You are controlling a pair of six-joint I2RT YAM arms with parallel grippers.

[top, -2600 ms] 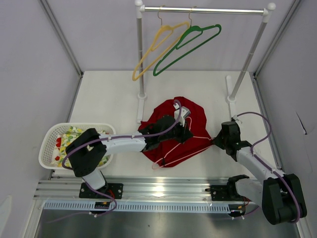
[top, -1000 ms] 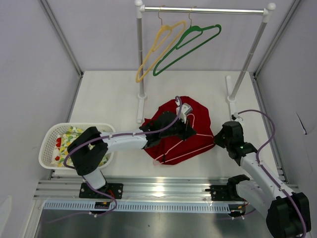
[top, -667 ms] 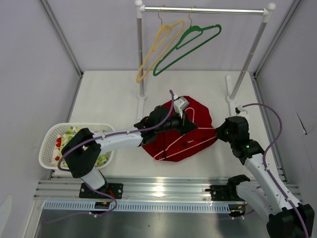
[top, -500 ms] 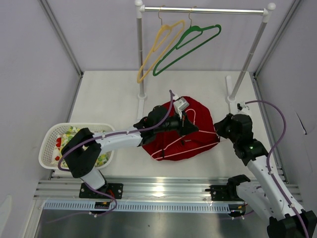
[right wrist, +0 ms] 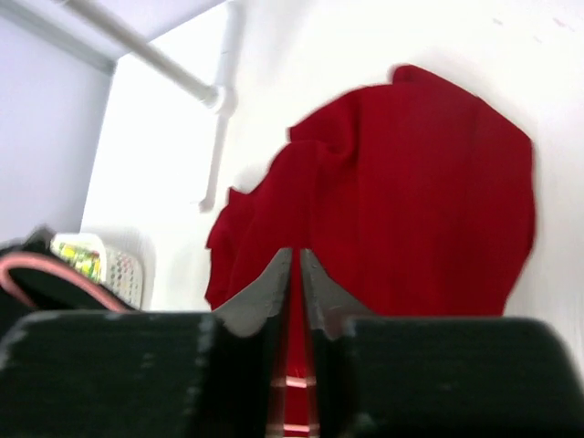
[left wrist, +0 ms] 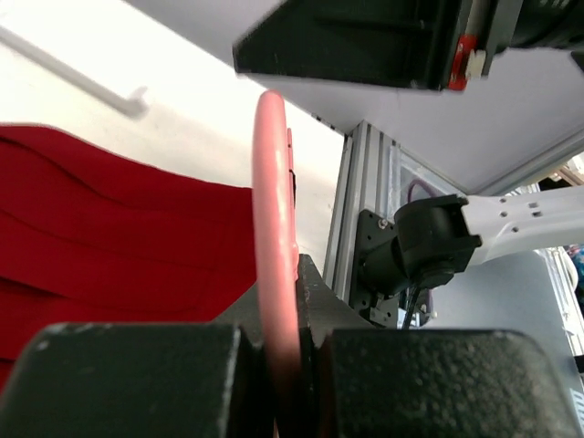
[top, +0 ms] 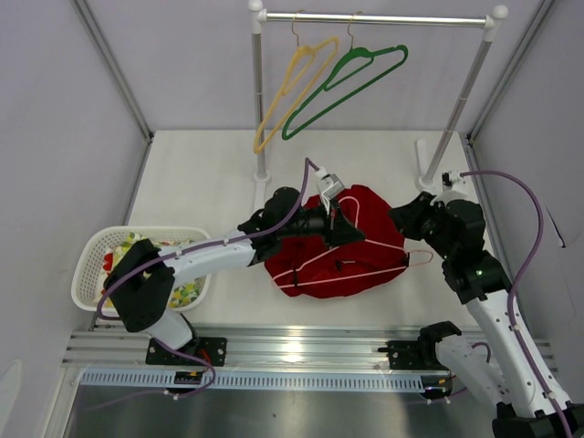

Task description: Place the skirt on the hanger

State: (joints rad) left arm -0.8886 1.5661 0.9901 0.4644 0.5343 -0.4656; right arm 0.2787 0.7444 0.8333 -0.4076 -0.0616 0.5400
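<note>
The left claw [top: 335, 221] is pinched tight on the pale pink hanger [left wrist: 272, 228] close to its hook. It sits over the upper middle of the deep-red skirt [right wrist: 411, 201], which lies bunched on the tabletop [top: 201, 182] with the hanger's wire running across it. The right claw [right wrist: 294, 260] hangs by the skirt's right edge, its fingers almost together with only a thin slit between them; I cannot tell whether they grip anything.

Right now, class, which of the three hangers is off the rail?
The pale pink hanger: it lies over the red skirt, gripped by the left pincer, while the yellow hanger and green hanger hang from the rail.
</note>
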